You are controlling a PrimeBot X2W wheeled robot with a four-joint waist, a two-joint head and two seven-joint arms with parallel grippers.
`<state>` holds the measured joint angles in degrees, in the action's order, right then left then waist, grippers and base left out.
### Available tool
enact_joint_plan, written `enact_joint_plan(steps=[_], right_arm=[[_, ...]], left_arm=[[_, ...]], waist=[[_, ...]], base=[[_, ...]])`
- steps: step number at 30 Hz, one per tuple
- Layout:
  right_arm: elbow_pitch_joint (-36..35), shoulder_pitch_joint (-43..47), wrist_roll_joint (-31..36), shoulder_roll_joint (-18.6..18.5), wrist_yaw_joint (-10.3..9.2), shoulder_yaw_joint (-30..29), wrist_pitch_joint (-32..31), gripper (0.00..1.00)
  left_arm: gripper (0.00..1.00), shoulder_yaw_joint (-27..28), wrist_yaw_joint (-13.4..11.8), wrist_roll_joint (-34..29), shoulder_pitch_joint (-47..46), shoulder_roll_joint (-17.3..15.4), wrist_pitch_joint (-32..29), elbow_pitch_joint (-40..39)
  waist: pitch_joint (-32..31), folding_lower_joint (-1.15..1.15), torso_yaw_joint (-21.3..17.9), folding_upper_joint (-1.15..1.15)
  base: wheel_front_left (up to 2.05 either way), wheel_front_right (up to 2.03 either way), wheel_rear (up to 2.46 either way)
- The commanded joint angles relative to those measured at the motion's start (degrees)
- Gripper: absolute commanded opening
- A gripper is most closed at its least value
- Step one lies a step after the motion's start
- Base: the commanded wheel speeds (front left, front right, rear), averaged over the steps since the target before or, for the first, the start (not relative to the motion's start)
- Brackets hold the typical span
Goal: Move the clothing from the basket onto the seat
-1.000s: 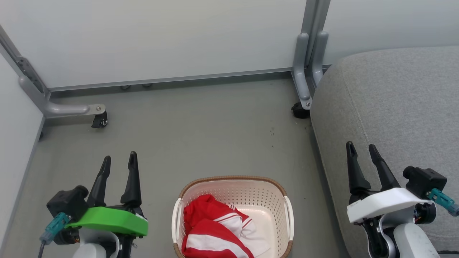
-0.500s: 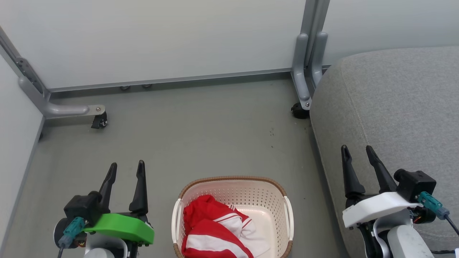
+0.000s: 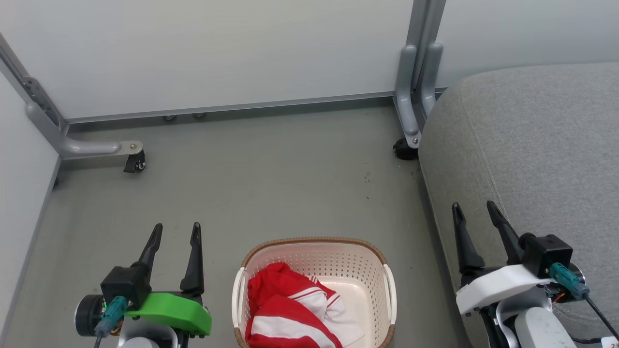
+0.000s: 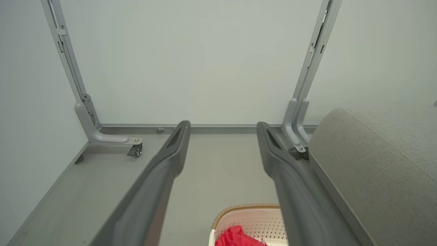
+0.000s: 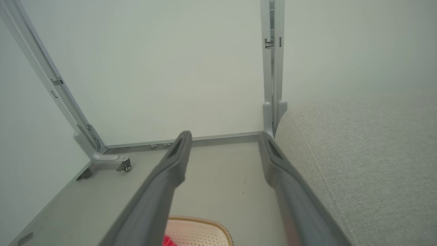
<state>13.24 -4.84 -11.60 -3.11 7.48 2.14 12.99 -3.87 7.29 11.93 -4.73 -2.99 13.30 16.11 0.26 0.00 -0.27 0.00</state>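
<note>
On the head view I have the basket (image 3: 316, 239) sitting on the floor (image 3: 271, 179), well back from the floor's far edge and just left of the seat (image 3: 532, 145), with a narrow strip of floor between them. The clothing (image 3: 290, 309) lies bunched in the basket's left half, red with white bands. The right half shows its cream bottom.

My left gripper (image 3: 177, 226) hangs over the floor left of the basket, spread wide and holding nothing. My right gripper (image 3: 473, 205) hangs over the seat's left edge, right of the basket, equally wide and empty.

A pale wall panel (image 3: 217, 48) runs along the floor's far edge. A grey wheeled foot (image 3: 116, 147) juts out at the far left corner. A grey post (image 3: 418, 72) with a black wheel (image 3: 404, 150) stands against the seat's far corner.

On the left wrist view, the two dark left fingers (image 4: 160, 181) stand far apart with floor between them. The basket's rim and a bit of red cloth sit at the bottom edge, and the seat is at the right.

On the right wrist view, the right fingers (image 5: 164, 184) are just as wide apart. The basket's rim peeks in at the bottom, and the seat runs down the right side.
</note>
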Motion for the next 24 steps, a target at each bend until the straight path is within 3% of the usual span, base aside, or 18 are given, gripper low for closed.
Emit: enact_joint_plan(steps=[1,16,24], right_arm=[[0.25,0.17,1.19,-0.15,0.02,0.04,0.45,1.0],[1.47,-0.12,5.75,0.06,0.01,0.37,1.8,1.0],[0.92,0.07,4.77,0.14,0.01,0.42,1.65,1.0]], left_arm=[[1.0,0.09,0.16,-1.33,-0.14,-0.12,0.52,0.06],[1.0,0.68,0.03,-5.03,-0.14,0.05,2.02,1.99],[1.0,0.63,-0.5,-3.18,-0.29,0.07,1.94,2.26]], waist=[[0.02,0.0,-0.01,0.0],[0.15,0.0,-0.32,0.0],[0.31,0.0,-0.38,0.0]], base=[[0.0,0.0,0.0],[0.0,0.0,0.0],[0.0,0.0,0.0]])
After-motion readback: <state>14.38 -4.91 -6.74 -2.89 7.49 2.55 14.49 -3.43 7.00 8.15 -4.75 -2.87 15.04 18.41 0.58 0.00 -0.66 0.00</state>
